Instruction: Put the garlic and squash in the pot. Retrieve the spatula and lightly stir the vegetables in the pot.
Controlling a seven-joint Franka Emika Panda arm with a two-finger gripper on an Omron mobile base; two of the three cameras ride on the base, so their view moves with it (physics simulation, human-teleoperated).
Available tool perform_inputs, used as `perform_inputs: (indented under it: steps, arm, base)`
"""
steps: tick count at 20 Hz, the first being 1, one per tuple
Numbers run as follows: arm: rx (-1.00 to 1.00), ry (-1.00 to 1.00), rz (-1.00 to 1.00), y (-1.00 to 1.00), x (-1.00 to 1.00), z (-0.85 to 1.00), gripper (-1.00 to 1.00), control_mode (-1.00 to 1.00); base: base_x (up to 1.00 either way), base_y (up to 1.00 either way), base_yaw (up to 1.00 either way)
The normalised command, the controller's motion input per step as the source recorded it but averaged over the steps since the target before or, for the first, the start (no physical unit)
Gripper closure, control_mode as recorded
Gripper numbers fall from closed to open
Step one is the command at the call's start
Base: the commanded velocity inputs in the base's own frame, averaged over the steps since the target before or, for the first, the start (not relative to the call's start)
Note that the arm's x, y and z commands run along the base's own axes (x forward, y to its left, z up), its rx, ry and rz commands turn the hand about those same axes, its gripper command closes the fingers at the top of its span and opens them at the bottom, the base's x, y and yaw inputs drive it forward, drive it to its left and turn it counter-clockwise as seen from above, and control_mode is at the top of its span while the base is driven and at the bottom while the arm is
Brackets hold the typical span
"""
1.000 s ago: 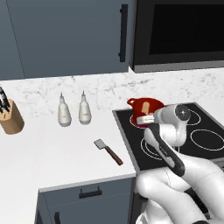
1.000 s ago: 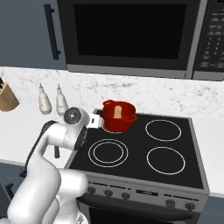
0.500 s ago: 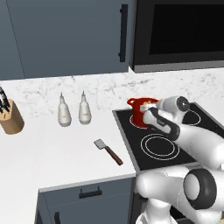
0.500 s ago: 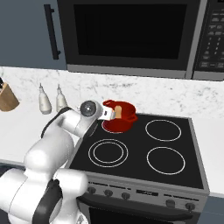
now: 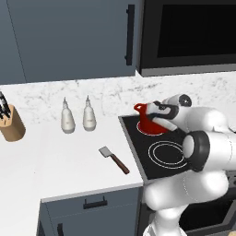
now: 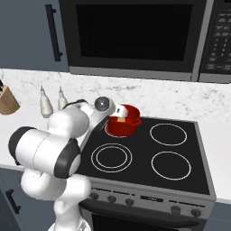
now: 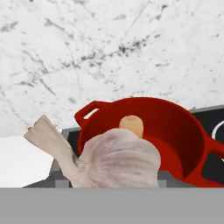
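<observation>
- The garlic (image 7: 114, 159), a pale pinkish bulb with a stub of stalk, sat close before the hand camera, just short of the near rim of the pot (image 7: 175, 131) and not yet over its opening.
- The squash (image 7: 132, 125) already lay inside the red pot, its tan end showing above the bulb.
- The pot stood on the rear left burner of the stove (image 6: 149, 158); the spatula (image 5: 114, 159) lay well apart on the white tabletop (image 5: 50, 161), blade toward the two white bottles (image 5: 77, 115).
- The end effector (image 6: 121, 115) hovered at the pot's near rim, closed around the garlic; its fingertips were hidden behind the bulb, so the width of the jaws could not be read directly.
- Judged step: carrying the garlic to the pot. Done well, the bulb would be brought fully over the opening, clear of the rim and handle (image 7: 89, 111), then released low, so that it neither bounced out nor struck the squash hard.
</observation>
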Motion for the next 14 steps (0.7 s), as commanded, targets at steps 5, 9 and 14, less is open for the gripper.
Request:
perform_inputs:
  steps: [5,9,14]
  arm:
    - [0.0,0.0,0.0,-0.16,0.55,-0.39,1.0,-1.0]
    - [0.0,0.02,-0.01,-0.16,0.51,-0.29,1.0,-1.0]
    - [0.0,0.04,-0.01,-0.16,0.44,-0.25,1.0,-1.0]
  base:
    - [0.0,0.0,0.0]
    - [0.0,0.0,0.0]
    - [0.0,0.0,0.0]
